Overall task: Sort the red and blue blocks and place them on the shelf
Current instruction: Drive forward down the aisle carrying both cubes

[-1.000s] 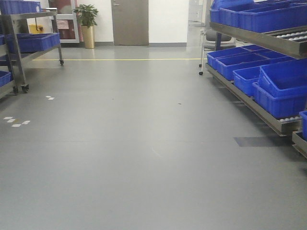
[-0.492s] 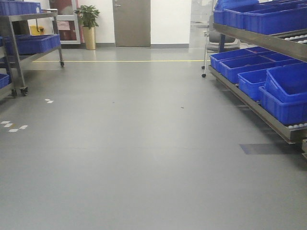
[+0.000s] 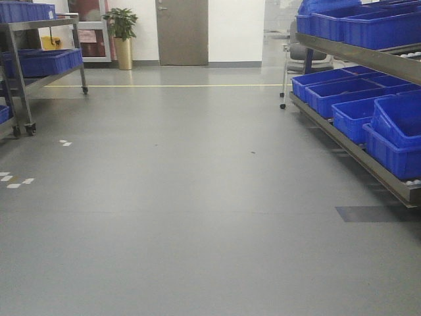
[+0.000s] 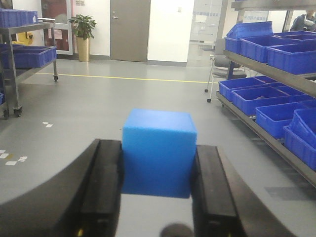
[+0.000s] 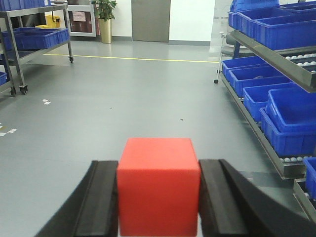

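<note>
Your left pincer [image 4: 158, 165] is clamped on the sky-blue block [image 4: 159, 136], held squarely between its black fingers. Your right pincer [image 5: 159, 173] grips the red block [image 5: 158, 202] the same way. Both cubes hang above the grey floor [image 3: 184, 197], and the shelf [image 3: 355, 56] with its blue bins [image 3: 358, 117] stands to the right, well apart from them.

Front view: sits low, faces level along the floor [image 3: 197, 197] toward the door [image 3: 181, 31]. Left wrist view: looks the same way, close behind the blue block [image 4: 158, 150]. Right wrist view: likewise, close behind the red block [image 5: 158, 185]. Share door, potted plant [image 3: 122, 33], shelf [image 3: 355, 58] at right.
</note>
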Controlling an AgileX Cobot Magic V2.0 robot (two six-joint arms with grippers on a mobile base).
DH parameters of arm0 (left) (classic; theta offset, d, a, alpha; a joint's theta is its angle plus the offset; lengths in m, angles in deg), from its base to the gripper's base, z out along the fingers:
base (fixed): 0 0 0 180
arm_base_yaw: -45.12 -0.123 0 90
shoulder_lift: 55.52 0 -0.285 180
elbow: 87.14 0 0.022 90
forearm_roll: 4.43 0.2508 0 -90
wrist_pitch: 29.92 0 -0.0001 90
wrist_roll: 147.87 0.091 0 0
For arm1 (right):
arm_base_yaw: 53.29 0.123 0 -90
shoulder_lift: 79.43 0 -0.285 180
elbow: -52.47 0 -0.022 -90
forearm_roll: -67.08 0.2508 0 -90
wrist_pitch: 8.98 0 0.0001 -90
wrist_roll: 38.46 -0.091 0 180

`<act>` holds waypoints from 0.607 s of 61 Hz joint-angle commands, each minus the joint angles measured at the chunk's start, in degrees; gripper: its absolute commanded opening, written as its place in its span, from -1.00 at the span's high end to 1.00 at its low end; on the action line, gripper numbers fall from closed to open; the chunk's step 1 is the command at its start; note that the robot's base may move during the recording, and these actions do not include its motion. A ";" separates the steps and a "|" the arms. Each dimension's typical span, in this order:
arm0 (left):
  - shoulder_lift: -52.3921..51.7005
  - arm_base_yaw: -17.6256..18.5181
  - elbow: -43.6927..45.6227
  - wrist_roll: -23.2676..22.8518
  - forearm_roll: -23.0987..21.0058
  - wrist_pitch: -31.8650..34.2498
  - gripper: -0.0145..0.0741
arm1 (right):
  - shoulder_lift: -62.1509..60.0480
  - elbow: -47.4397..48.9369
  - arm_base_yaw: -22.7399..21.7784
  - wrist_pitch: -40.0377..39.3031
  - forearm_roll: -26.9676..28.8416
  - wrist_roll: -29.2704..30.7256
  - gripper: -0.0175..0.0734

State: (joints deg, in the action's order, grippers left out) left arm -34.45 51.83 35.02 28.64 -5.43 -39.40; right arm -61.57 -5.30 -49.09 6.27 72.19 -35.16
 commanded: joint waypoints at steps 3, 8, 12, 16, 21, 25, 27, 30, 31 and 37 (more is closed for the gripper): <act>0.43 0.33 1.47 -0.01 -0.02 5.79 0.40 | 0.57 1.63 -0.27 -4.63 0.00 0.07 0.44; 0.43 0.33 1.47 -0.01 -0.02 5.79 0.40 | 0.57 1.63 -0.27 -4.63 0.00 0.07 0.44; 0.43 0.33 1.47 -0.01 -0.02 5.69 0.40 | 0.57 1.63 -0.27 -4.63 0.00 0.07 0.44; 0.43 0.33 1.47 -0.01 -0.02 5.69 0.40 | 0.57 1.63 -0.27 -4.63 0.00 0.07 0.44; 0.43 0.33 1.47 -0.01 -0.02 5.69 0.40 | 0.57 1.63 -0.27 -4.63 0.00 0.07 0.44; 0.43 0.33 1.47 -0.01 -0.02 5.69 0.40 | 0.57 1.63 -0.27 -4.63 0.00 0.07 0.44; 0.43 0.33 1.47 -0.01 -0.02 5.69 0.40 | 0.57 1.63 -0.27 -4.63 0.00 0.07 0.44; 0.43 0.33 1.47 -0.01 -0.02 5.69 0.40 | 0.57 1.63 -0.27 -4.63 0.00 0.07 0.44; 0.43 0.33 1.47 -0.01 -0.02 5.69 0.40 | 0.57 1.63 -0.27 -4.63 0.00 0.07 0.44; 0.43 0.33 1.47 -0.01 -0.02 5.69 0.40 | 0.57 1.63 -0.27 -4.63 0.00 0.07 0.44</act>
State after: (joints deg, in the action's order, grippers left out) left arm -34.45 51.83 35.02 28.64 -5.43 -39.40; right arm -61.57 -5.30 -49.09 6.27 72.19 -35.16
